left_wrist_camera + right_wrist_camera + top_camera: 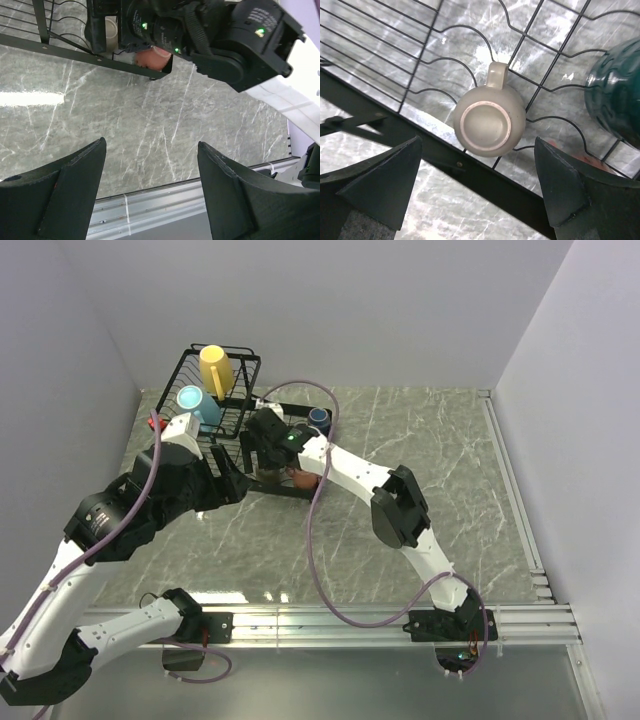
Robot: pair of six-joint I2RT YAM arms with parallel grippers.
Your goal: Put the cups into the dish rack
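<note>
Olive mug (489, 121): small, pale olive-beige glaze, round belly, one short loop handle. It stands upside down on the wires of the rack (485, 182), on the flat tray just inside the black frame bar. The unglazed foot ring faces up at my right wrist camera, pinkish at the edge. Long axis upright, mouth down on the wires. The handle points away from the frame bar, toward the top of the wrist view.

My right gripper (477, 150) hangs over this mug with the fingers spread wide, one on each side, daylight between each and the mug wall. Nothing held.

Teal mug (615, 90): dark, glossy, much bigger, on the same tray to the right, cut by the picture edge. Which way it sits, I cannot tell.

From above: yellow mug (214, 368) in the raised basket, blue mug (193, 405) near it at the rack's left side, navy mug (319, 418) at the tray's far right corner. Salmon mug (150, 59) shows at the tray's near edge, mostly hidden by my right arm.

My left gripper (151, 145) is open and empty above bare worktop (150, 115), near the rack's front.
</note>
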